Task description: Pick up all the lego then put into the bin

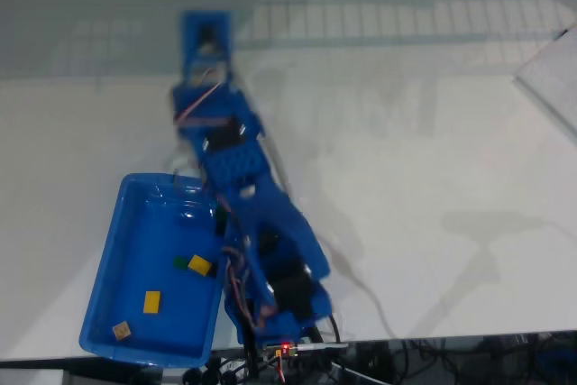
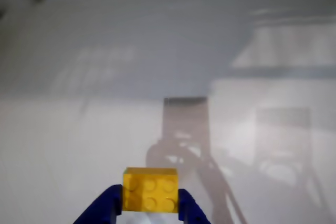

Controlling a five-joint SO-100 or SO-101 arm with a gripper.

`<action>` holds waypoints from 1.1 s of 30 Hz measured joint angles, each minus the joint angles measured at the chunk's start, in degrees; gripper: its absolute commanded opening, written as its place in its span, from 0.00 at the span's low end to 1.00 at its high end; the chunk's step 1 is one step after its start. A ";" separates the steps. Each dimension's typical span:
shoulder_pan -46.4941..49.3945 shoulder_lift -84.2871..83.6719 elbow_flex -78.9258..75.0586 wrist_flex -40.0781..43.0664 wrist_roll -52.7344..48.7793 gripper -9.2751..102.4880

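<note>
In the wrist view the jaws [image 2: 150,203] are clamped on a yellow brick [image 2: 149,189], their lower parts cut off by the frame edge. In the fixed view the bin [image 1: 117,232] on the counter [image 1: 433,178] holds two yellow bricks [image 1: 151,302], a tan one [image 1: 120,331] and a dark green one [image 1: 181,262] (blurred, half hidden).

In the fixed view, the blue bin [image 1: 108,268] was the landmark. Its right rim and upper right corner were crowded by the blue arm [image 1: 243,187], which stood just beside it and blocked passage there. Inside the bin, four small bricks lay toward the lower half, among them a yellow brick [image 1: 151,302]. Right of the bin, beyond the arm, the white table [image 1: 433,178] lay open.
</note>
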 measured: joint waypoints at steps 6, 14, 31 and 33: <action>-20.83 16.44 4.66 18.28 -2.37 0.08; -38.94 25.05 4.66 37.79 -3.69 0.10; -37.09 25.49 4.66 40.08 -6.42 0.31; -33.13 25.49 4.66 36.83 -7.21 0.31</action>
